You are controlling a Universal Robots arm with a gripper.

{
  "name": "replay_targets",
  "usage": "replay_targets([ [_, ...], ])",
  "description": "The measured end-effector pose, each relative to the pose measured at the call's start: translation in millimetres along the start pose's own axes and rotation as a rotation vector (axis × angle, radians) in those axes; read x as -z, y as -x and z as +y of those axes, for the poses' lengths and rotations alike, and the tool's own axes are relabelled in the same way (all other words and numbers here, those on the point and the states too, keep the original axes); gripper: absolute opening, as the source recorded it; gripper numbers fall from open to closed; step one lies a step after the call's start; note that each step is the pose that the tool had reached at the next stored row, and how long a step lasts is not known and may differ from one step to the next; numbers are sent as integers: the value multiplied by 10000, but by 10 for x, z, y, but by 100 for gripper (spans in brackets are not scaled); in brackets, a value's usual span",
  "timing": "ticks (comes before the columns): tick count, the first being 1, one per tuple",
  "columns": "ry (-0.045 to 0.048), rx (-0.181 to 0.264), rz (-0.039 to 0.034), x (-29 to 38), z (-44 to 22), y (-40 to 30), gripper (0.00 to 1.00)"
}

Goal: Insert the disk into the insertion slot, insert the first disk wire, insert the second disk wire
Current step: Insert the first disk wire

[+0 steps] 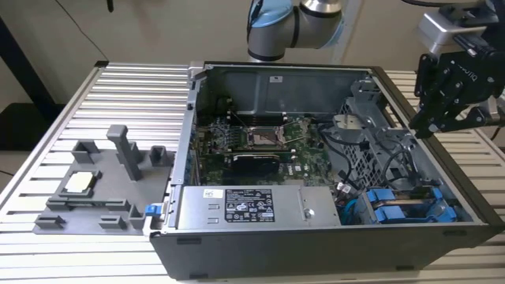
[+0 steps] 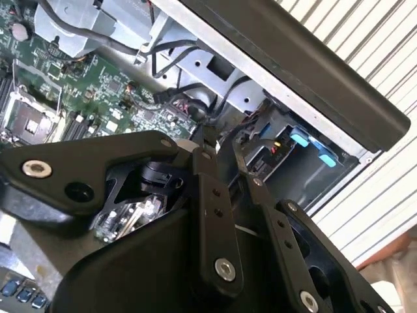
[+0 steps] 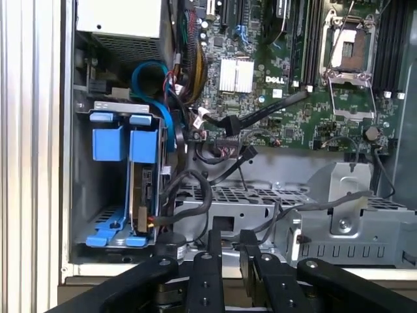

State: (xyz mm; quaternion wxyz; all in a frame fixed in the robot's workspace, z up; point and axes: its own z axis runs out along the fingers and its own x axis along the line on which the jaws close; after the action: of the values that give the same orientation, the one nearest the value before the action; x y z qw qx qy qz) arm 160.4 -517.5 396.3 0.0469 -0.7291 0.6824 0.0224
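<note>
Gripper (image 3: 231,240) black; case (image 1: 316,248) dark grey outside, lighter grey inside; motherboard (image 1: 261,148) green with black sockets. Two carriers (image 3: 107,143) bright blue, cable (image 3: 146,75) blue too, cage (image 3: 228,195) grey with a perforated dot pattern. Table (image 1: 118,89) silver with ribbed stripes; fixture (image 1: 94,177) plain grey; power supply (image 1: 316,207) grey with a black-and-white label.

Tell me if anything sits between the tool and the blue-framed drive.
Yes, in part. In the first wrist view, loose black cables loop right beside the drive, on the side facing the tool. Nothing else visible lies between them.
</note>
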Motion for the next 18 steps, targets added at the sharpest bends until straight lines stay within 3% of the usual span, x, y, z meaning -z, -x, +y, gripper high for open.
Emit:
replay_targets([
  [4,-30,93,95,-10,75,13,27],
  [11,-283,122,162,-32,310,31,27],
  [18,-260,510,420,-49,370,71,27],
])
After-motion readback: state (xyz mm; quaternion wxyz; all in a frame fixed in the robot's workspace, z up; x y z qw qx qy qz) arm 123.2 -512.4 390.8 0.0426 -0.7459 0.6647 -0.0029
